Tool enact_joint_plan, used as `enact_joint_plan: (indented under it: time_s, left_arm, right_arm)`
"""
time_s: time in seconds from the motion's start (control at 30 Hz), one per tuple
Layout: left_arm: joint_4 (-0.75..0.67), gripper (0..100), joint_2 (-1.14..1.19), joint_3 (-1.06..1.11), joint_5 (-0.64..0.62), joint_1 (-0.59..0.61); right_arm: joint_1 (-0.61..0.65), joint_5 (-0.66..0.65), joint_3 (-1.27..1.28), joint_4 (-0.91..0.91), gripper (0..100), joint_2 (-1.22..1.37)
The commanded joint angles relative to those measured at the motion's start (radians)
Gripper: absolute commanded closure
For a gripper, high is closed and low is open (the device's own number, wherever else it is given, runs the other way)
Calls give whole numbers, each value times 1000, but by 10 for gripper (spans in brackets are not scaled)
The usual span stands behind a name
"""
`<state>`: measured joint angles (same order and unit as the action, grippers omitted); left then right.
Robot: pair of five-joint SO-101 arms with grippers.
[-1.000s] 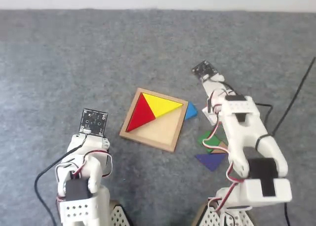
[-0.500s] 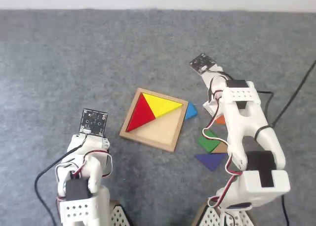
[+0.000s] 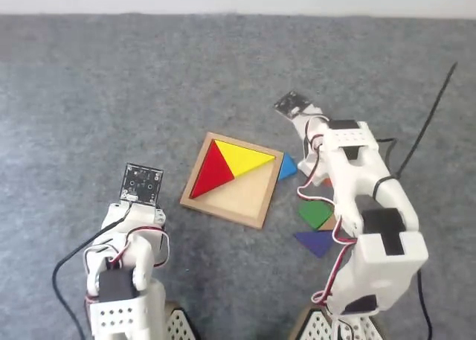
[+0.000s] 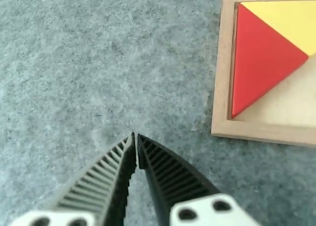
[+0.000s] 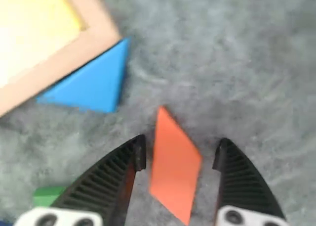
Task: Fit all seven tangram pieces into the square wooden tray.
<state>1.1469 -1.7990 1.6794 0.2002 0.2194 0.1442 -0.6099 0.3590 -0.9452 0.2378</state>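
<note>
The square wooden tray point(image 3: 253, 206) lies mid-table with a red triangle point(image 3: 210, 172) and a yellow triangle point(image 3: 244, 158) in it. A blue triangle point(image 3: 288, 166) lies against its right edge. My right gripper point(image 5: 180, 149) is open and straddles an orange parallelogram point(image 5: 174, 164), with the blue triangle point(image 5: 91, 85) and the tray's corner point(image 5: 94, 30) just beyond. A green piece point(image 3: 315, 213) and a purple triangle point(image 3: 315, 242) lie beside the right arm. My left gripper point(image 4: 134, 138) is shut and empty over bare carpet, near the tray's frame point(image 4: 220, 87) and the red triangle point(image 4: 261, 58).
Grey carpet covers the table. A brown piece point(image 3: 332, 222) pokes out from under the right arm point(image 3: 357, 184) beside the green one. The left arm point(image 3: 134, 236) stands at the front left. A black cable point(image 3: 428, 128) runs off to the right.
The right arm has barely moved, its wrist still close to the blue triangle. The left arm has not moved.
</note>
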Motion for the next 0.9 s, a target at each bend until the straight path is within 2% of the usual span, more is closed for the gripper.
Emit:
enact_joint_plan:
  time_s: [0.0, 0.07, 0.17, 0.4, 0.47, 0.5, 0.57, 0.67, 0.77, 0.87]
  left_arm:
    - [5, 987, -18, -4, 14, 6]
    - [6, 987, -18, -4, 14, 6]
    - [6, 987, -18, -4, 14, 6]
    - [8, 987, -18, -4, 14, 6]
    - [8, 987, -18, -4, 14, 6]
    - [8, 987, -18, -4, 14, 6]
    - [9, 987, -18, -4, 14, 6]
    - [9, 987, -18, -4, 14, 6]
    - [9, 987, -18, -4, 14, 6]
    - [9, 987, -18, -4, 14, 6]
  right_arm:
    - [-33, 163, -107, -56, 928, -10]
    - [-45, 253, -143, -91, 998, -10]
    - [-59, 370, -167, -136, 966, -10]
    - [-114, 674, -242, -203, 961, -10]
    - [-114, 713, -250, -205, 961, -22]
    - [-113, 692, -259, -213, 961, -25]
    - [-108, 517, -273, -232, 963, -39]
    - [-97, 60, -273, -245, 961, -67]
    - [-120, -330, -267, -275, 958, -88]
    - [-150, -605, -270, -338, 895, -114]
